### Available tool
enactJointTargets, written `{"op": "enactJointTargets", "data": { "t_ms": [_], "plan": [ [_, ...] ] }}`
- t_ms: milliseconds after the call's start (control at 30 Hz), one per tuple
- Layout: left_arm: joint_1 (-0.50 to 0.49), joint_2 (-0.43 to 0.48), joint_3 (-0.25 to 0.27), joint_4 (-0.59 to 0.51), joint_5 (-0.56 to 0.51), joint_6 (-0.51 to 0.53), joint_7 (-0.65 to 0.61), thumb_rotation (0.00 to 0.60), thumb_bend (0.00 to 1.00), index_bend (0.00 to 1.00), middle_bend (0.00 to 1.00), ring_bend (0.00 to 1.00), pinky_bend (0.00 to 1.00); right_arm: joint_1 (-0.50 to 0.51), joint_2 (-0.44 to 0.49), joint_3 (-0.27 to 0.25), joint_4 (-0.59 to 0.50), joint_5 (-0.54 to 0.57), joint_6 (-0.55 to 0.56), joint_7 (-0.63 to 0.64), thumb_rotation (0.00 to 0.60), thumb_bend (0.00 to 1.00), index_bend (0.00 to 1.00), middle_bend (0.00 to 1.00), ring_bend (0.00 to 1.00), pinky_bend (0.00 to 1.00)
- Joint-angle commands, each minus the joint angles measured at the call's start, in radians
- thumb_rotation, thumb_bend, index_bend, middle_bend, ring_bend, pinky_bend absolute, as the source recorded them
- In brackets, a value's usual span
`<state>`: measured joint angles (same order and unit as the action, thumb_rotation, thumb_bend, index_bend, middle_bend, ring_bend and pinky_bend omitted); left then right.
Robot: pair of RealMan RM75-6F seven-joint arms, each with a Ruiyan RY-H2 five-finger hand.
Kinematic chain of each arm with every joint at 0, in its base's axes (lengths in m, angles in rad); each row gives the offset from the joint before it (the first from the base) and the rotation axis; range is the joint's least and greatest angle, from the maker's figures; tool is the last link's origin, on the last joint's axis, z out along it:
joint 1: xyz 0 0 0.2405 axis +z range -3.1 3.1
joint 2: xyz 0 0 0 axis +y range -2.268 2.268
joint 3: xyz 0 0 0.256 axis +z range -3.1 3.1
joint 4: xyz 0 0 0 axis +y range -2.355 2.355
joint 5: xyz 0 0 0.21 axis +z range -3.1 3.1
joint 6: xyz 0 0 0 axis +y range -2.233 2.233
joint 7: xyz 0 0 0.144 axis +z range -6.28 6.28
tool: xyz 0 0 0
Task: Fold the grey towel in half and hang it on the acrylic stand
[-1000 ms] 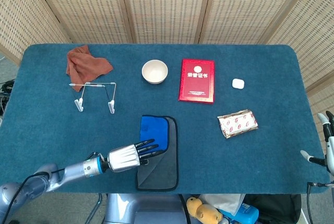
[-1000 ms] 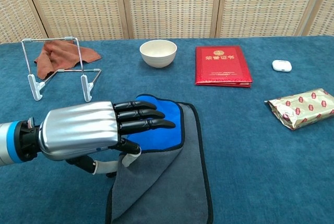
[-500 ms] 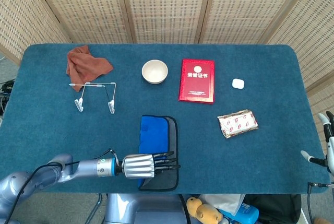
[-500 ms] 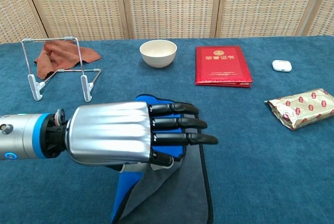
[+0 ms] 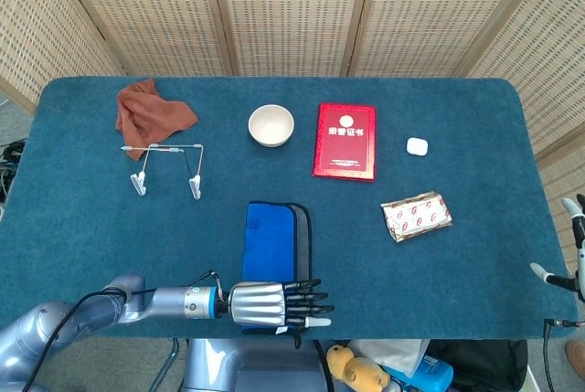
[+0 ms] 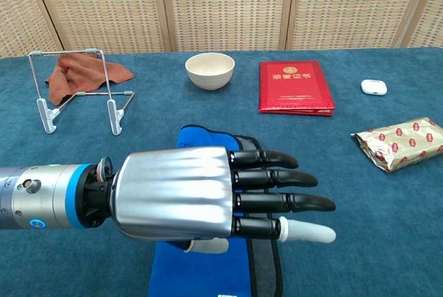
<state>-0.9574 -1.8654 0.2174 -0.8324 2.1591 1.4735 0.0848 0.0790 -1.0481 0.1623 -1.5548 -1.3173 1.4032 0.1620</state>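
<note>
Near edge, towel: my grey towel lies folded lengthwise, blue side up.
Left hand: flat over the towel's near end, fingers straight and apart; I see nothing held.
Right hand: far right edge; grip I cannot tell.
Acrylic stand: far left, bare.

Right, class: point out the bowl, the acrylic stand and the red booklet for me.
bowl (image 5: 271, 125), head view, middle of its hollow.
acrylic stand (image 6: 114, 117), chest view, its right clear foot.
red booklet (image 5: 345, 141), head view, centre of its cover.
</note>
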Motion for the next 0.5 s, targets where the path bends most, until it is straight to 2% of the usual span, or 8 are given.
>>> {"op": "enactJointTargets", "data": {
  "t_ms": [33,233,300,367,500],
  "plan": [
    [0.006,0.007,-0.021,-0.012,-0.028,0.008,-0.008,0.6,0.32,0.0,0.0,0.0,0.09,0.0,0.001,-0.001,0.001,-0.001,0.0,0.004,0.6,0.0,0.0,0.0,0.0,0.0],
    [0.033,0.066,-0.096,-0.112,-0.168,-0.052,-0.043,0.6,0.32,0.0,0.0,0.0,0.07,0.0,0.001,-0.003,-0.001,-0.006,0.0,0.001,0.6,0.0,0.0,0.0,0.0,0.0],
    [0.04,0.102,-0.13,-0.173,-0.237,-0.104,-0.045,0.6,0.32,0.0,0.0,0.0,0.07,0.0,0.0,-0.004,-0.002,-0.008,0.0,-0.001,0.6,0.0,0.0,0.0,0.0,0.0],
    [0.042,0.156,-0.187,-0.253,-0.345,-0.192,-0.037,0.6,0.31,0.0,0.0,0.0,0.07,0.001,0.0,-0.004,-0.006,-0.009,0.001,-0.008,0.6,0.0,0.0,0.0,0.0,0.0],
    [0.039,0.215,-0.244,-0.338,-0.473,-0.316,-0.015,0.6,0.29,0.0,0.0,0.0,0.08,0.003,-0.002,-0.005,-0.009,-0.007,-0.001,-0.016,0.6,0.0,0.0,0.0,0.0,0.0]
  ]
}}
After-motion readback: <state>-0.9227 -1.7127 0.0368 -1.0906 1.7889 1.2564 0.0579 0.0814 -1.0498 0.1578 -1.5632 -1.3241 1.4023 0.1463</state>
